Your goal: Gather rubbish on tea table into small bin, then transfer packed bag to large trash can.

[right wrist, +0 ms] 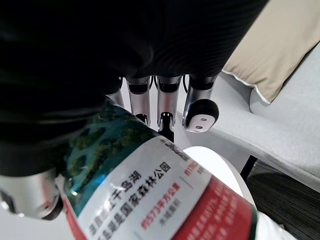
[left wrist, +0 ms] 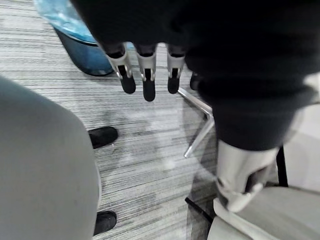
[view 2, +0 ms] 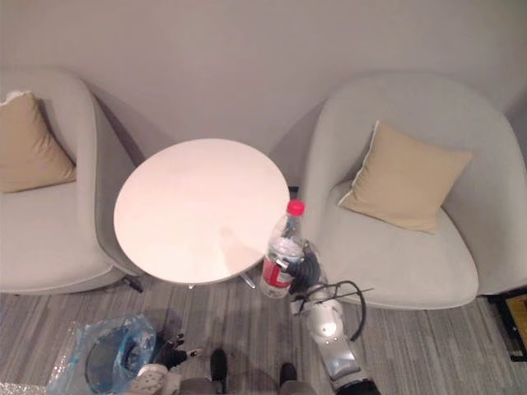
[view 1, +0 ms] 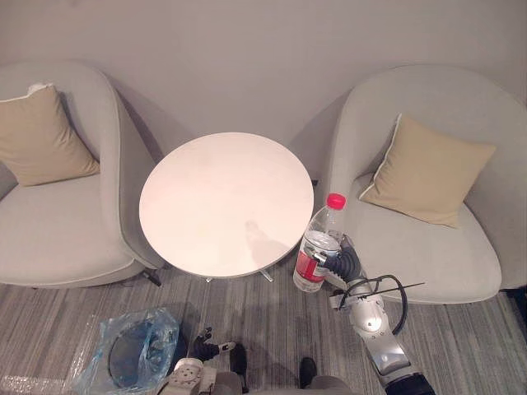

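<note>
— Which hand has the bottle?

— The right hand (view 1: 344,265). Its fingers (right wrist: 168,102) are curled right round the bottle (view 1: 317,247), wrapped over the label (view 1: 306,267). That's a full grasp, not a fingertip pinch.

— And how does the bottle sit in it?

— Close to upright, leaning a little. It's clear plastic. The pink cap (view 1: 336,201) stands well above the fingers, and the red label is down where they grip.

— Is it on the table?

— No, it's off it. The table (view 1: 222,202) is just beside the hand, on the side towards the other arm, and the bottle hangs by its rim over the floor (view 1: 272,321). On the hand's other side, near, is a grey chair (view 1: 428,247) with a tan cushion (view 1: 428,169).

— What about the other hand?

— The left hand (left wrist: 148,75) is well above the floor. Its fingers are straight and hang loose, with nothing in them.

— And the bin?

— The bin (view 1: 111,350) stands on the floor below the left hand's fingertips, on the side away from the right hand. It's lined with a blue bag (view 1: 160,327), and the hand isn't touching it. From the right hand and the bottle it's well apart. I can't tell what's inside it.
</note>
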`<state>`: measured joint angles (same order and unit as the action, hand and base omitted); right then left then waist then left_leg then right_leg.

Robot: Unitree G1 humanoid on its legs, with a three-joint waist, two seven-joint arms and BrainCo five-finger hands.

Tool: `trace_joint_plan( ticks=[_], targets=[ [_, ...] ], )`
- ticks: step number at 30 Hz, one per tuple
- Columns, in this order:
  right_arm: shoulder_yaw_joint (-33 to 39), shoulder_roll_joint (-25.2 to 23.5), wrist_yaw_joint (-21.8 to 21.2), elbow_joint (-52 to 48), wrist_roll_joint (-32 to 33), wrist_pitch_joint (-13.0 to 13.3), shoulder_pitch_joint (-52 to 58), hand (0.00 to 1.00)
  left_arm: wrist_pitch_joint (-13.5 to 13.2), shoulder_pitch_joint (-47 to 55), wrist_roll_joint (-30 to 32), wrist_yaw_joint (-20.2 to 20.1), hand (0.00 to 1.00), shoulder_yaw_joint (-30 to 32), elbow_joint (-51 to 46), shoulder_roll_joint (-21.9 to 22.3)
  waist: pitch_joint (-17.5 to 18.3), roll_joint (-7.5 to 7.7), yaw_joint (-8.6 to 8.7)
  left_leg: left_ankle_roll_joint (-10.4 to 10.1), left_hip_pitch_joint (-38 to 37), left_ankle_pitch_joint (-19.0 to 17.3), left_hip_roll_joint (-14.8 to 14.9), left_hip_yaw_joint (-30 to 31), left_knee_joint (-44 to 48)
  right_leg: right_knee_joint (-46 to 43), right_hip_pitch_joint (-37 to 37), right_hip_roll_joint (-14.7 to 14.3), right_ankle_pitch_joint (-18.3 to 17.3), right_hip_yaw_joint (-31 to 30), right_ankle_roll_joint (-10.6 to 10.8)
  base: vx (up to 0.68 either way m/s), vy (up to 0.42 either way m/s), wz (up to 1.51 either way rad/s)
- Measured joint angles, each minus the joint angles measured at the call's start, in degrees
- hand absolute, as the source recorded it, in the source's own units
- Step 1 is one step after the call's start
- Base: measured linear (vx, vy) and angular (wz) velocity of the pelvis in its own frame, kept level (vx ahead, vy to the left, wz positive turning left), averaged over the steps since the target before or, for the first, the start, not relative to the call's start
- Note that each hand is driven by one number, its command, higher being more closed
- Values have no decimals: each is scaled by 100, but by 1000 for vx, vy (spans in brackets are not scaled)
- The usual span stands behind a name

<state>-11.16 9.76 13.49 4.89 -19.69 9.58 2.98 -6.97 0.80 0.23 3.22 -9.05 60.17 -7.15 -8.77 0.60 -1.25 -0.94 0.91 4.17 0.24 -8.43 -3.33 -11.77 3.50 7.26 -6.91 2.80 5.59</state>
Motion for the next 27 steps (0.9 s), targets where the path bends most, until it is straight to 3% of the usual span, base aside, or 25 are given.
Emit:
trace_joint_plan(
  ticks=[2,4,6,7,8,10,13,14,15,16,17,18,19,20,21,23,25,27],
  targets=[
    [32,-13,7,-20,-62,-2,7,100,0,-8,27,4,0,-54,3,4,23,-48,28,83,270,-127,-50,217,278,-312,61,75,-191,-42,161,-62,6,75],
    [90,-74,29,-210,-62,-11,93,100,7,-10,44,7,0,-75,5,-12,46,-25,95,98,471,-78,-164,683,493,-1416,175,51,-789,-431,258,-21,-78,132],
    [92,-67,42,-314,-65,-9,43,100,11,-58,45,23,0,-87,-69,-37,122,36,28,1,761,-11,-234,888,703,-1266,153,32,-919,-544,194,-15,-140,82],
    [97,-62,58,-354,-63,-9,-75,100,5,-78,40,31,0,-86,-123,-34,149,4,-98,-81,995,63,-201,987,776,-873,113,-45,-973,-556,73,-98,-116,34],
    [141,-42,62,-357,-58,-9,-209,100,10,-128,40,35,0,-97,-127,45,94,-162,-166,-148,1141,186,-64,1093,768,-480,20,-202,-802,-414,-130,-134,-136,42],
    [195,-50,109,-331,-46,-12,-230,100,-3,-127,2,32,0,-104,-143,132,33,-336,-198,-246,1222,322,121,1344,720,-130,-143,-438,-562,-215,-244,-169,-131,43],
    [194,-32,126,-265,-26,-11,-224,100,-3,-125,-34,28,0,-119,-152,149,-47,-476,-203,-393,1205,448,287,1561,664,-131,-213,-653,-489,-16,-356,-150,-125,29],
    [199,3,129,-262,-16,-14,-224,100,-2,-91,-33,27,0,-121,-200,191,-75,-584,-204,-388,1189,438,378,1589,530,-220,-165,-783,-459,46,-408,-173,-143,16],
    [199,22,132,-258,-4,-41,-194,100,-4,-51,-31,28,0,-135,-226,210,-78,-638,-184,-376,1195,248,459,1435,379,-201,-134,-799,-400,166,-496,-230,-101,31],
    [210,19,133,-252,6,-74,-160,100,2,-76,-29,20,0,-158,-204,194,-93,-557,-144,-254,1264,-155,435,1168,398,-45,-127,-630,-325,293,-574,-217,-30,68],
    [321,13,138,-238,58,-74,-138,100,5,-170,-12,5,0,-172,-218,182,-156,-414,-90,129,1482,-187,327,736,866,27,-48,-396,-254,529,-598,-256,-39,99],
    [448,14,150,-201,71,-98,-136,100,0,-207,46,-4,0,-173,-223,177,-156,-385,-41,344,1698,-141,241,377,1580,14,16,-171,-207,734,-592,-198,-71,99],
    [518,42,168,-175,83,-107,-127,100,-4,-184,83,0,0,-175,-235,187,-164,-346,13,378,1756,-216,280,122,2118,33,40,-97,-166,858,-594,-159,-61,92],
    [601,60,198,-170,94,-110,-68,100,13,-162,124,3,0,-177,-225,212,-112,-429,68,313,1697,-461,440,-150,2633,99,23,-59,-124,1010,-585,-106,5,88],
    [660,51,256,-169,109,-114,-3,100,40,-77,197,29,0,-213,-204,228,-65,-506,116,117,1410,-753,611,-353,2754,160,-26,-50,-71,1205,-527,-81,39,87],
    [673,46,296,-168,121,-119,62,100,53,-1,220,44,0,-256,-206,239,-55,-522,125,-150,888,-969,692,-488,2165,254,-70,-52,-11,1365,-453,-31,80,71],
    [674,-21,292,-159,173,-125,60,100,72,-3,268,40,0,-370,-208,217,-27,-566,119,-271,550,-1002,661,-509,1301,407,-126,-108,88,1584,-321,-33,140,66],
    [624,-198,266,-121,171,-136,74,100,61,-7,299,44,0,-383,-227,105,22,-362,44,-294,475,-887,506,-420,1087,619,-256,-40,213,1629,-229,-28,171,42]
  ],
)
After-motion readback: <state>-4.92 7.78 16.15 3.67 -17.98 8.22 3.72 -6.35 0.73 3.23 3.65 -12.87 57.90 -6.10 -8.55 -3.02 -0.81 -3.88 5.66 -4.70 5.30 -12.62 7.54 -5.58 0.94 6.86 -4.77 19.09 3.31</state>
